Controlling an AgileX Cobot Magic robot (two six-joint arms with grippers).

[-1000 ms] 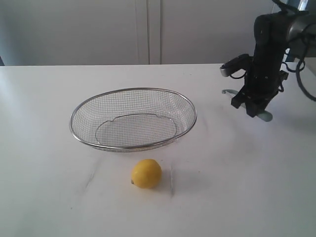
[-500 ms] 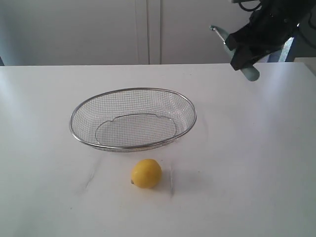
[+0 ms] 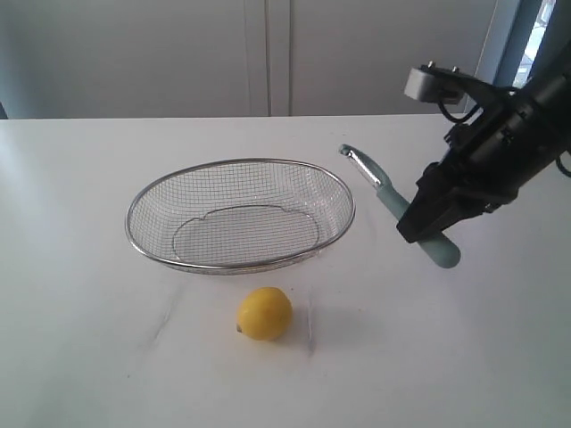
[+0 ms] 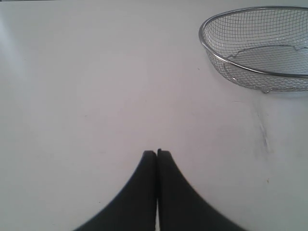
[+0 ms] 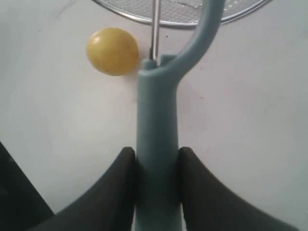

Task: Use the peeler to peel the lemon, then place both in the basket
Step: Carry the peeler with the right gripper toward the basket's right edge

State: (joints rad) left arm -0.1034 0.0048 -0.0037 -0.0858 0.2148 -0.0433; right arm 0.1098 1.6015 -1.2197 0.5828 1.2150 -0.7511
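Desk [image 3: 89,357]: plain white, matte, evenly lit, with a few faint grey scuff marks [image 3: 310,325] near the fruit. Behind it stood a pale wall [image 3: 134,53] of flat panels with a vertical seam near the middle. A bright strip [image 3: 542,36] showed at the far right edge of the exterior view.

Count, task items:
- Basket [image 3: 241,163]: one. Silver wire mesh, oval, upright on the desk, roughly centre.
- Lemon [image 3: 264,313]: one. Yellow, resting on the desk on the camera side of the basket, near its rim but apart from it.
- Peeler [image 3: 390,201]: one. Pale teal handle, metal blade head. Held to the right of the basket, tilted, blade end higher and pointing toward the basket's right rim without touching it. The butt of the handle hung clear of the desk.

Count, end effectors: two.
- Right end effector [image 3: 421,225]: clamped on the peeler's handle, one black finger on each side of it, as the right wrist view showed plainly.
- Left end effector [image 4: 157,159]: seen only in the left wrist view. Clenched, fingers pressed together with nothing between them, over bare desk, well apart from the basket.
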